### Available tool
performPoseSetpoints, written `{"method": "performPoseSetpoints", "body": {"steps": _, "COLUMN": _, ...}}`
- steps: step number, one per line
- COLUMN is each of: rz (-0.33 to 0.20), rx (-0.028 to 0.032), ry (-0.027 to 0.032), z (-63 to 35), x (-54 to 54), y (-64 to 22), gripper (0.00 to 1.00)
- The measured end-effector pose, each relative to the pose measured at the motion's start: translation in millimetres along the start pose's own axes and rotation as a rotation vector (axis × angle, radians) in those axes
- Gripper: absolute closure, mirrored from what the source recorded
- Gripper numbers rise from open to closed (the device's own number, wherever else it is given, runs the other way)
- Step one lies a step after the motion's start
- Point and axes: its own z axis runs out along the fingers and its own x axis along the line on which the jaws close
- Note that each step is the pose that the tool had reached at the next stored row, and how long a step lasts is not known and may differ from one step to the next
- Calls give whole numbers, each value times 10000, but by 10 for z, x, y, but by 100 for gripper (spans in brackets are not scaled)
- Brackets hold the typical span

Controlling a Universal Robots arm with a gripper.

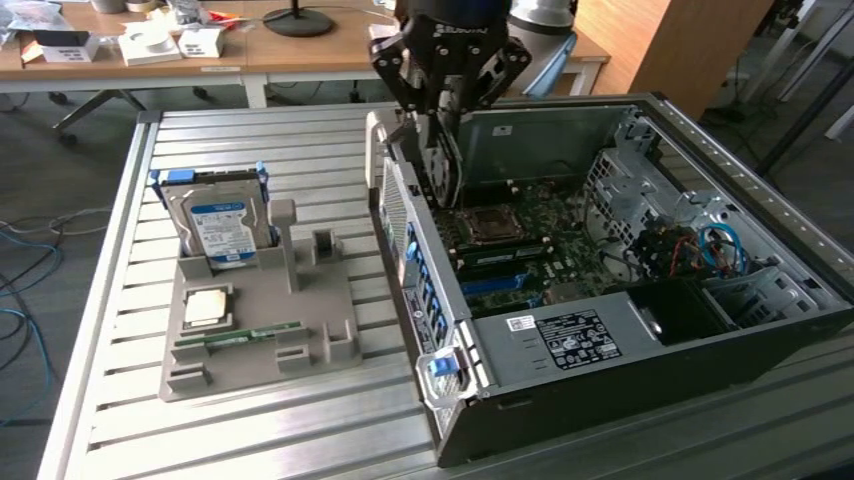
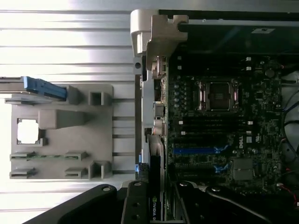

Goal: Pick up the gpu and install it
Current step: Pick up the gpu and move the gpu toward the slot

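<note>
Above the open black computer case, towards the exterior view's left and far side, the black gripper pinches the thin dark GPU card, which hangs edge-on with NVIDIA lettering on its rim.

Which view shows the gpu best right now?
The exterior view: the gpu hangs upright from the gripper over the case's rear wall, so its height and position show. The wrist view gives it edge-on, a thin dark strip with an NVIDIA label between the fingers.
</note>
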Motion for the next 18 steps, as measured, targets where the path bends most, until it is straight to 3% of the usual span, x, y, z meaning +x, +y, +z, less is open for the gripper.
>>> {"method": "performPoseSetpoints", "body": {"steps": 18, "rz": 1, "rx": -77, "ry": 2, "z": 19, "x": -779, "y": 24, "gripper": 74}}
